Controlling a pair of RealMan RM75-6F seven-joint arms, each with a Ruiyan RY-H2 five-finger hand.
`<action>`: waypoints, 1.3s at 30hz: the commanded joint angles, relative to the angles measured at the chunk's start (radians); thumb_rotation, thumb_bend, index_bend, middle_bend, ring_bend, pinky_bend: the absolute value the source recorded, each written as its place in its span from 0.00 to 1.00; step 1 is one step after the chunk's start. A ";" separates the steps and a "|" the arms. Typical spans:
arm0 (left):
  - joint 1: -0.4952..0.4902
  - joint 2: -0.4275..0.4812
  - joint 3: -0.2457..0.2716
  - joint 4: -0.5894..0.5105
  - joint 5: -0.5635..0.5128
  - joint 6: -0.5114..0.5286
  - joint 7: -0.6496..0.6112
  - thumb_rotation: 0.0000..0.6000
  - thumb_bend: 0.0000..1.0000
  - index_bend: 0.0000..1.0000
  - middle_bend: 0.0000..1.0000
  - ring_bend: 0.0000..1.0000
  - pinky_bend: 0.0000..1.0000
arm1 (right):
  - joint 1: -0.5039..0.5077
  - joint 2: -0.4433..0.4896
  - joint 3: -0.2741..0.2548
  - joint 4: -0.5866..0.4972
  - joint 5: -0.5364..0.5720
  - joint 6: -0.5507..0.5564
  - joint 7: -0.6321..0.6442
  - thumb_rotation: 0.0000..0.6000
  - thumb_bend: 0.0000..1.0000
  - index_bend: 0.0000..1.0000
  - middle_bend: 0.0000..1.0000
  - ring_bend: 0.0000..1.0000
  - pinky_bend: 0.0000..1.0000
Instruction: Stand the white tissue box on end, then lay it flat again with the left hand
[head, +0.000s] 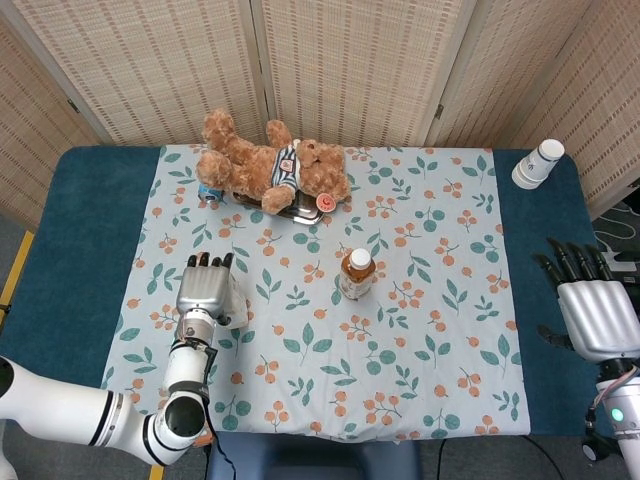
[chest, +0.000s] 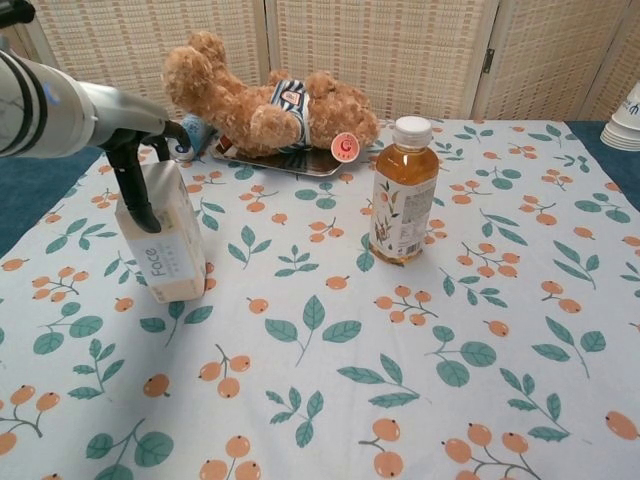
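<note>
The white tissue box (chest: 163, 236) stands on end on the floral cloth (chest: 420, 330) at about 9 o'clock from the amber drink bottle (chest: 402, 191), well apart from it. It leans a little, its top tipped toward 11 o'clock, so the first half of the task looks done or nearly so. The left robot hand (head: 204, 291) sits over the box's top, with the dark thumb reaching down over the box's printed face in the chest view. That placement makes sense: holding the upper end will give leverage to steady the box and to tip it back down flat later. The hand is still open, so there is no hold on the box yet.

The box is tall and narrow, white with a tan band at its lower end and the word "Face" printed sideways on its front. Its wrapper looks soft and slightly creased, likely to dent under pressure.

The right robot hand (head: 594, 308) hangs at 3 o'clock off the cloth's edge, fingers spread, holding nothing. A teddy bear (head: 272, 167) lies on a tray (chest: 290, 161) at 12 o'clock.
</note>
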 joint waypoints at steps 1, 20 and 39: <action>0.001 -0.004 0.005 0.007 0.000 0.004 0.008 1.00 0.15 0.03 0.17 0.00 0.09 | 0.002 0.001 -0.001 0.000 0.003 -0.005 -0.001 1.00 0.12 0.16 0.00 0.00 0.00; 0.022 -0.010 0.028 -0.009 0.065 0.038 0.035 1.00 0.19 0.36 0.51 0.23 0.21 | 0.007 0.008 -0.007 -0.009 0.005 -0.010 0.006 1.00 0.12 0.15 0.00 0.00 0.00; 0.388 0.058 -0.018 0.116 0.712 -0.409 -0.918 1.00 0.20 0.39 0.55 0.29 0.32 | 0.027 -0.007 -0.009 0.009 0.041 -0.034 -0.006 1.00 0.12 0.14 0.00 0.00 0.00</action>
